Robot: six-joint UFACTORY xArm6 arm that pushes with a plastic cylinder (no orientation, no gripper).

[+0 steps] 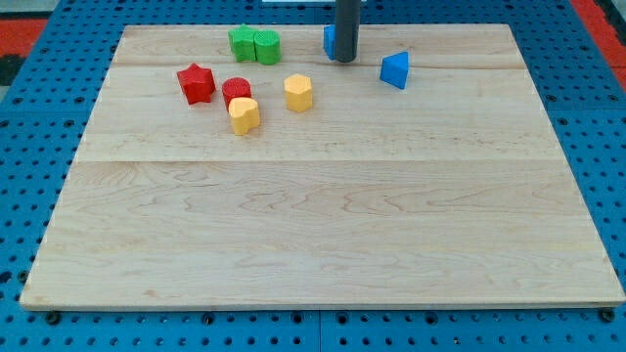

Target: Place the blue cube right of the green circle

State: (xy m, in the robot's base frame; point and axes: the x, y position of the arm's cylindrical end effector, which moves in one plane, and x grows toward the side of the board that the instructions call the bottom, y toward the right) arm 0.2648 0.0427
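Note:
The blue cube (330, 41) sits near the top edge of the wooden board, mostly hidden behind my rod. My tip (345, 60) rests right against the cube's right side. The green circle (267, 46) stands to the cube's left, touching a green star-like block (243, 43) on its own left. A gap of bare board lies between the green circle and the blue cube.
A blue triangle block (395, 70) lies right of my tip. A red star (196, 83), a red cylinder (236, 91), a yellow block (245, 115) and a yellow hexagon (298, 93) sit below the green blocks. The board's top edge (421, 26) is close.

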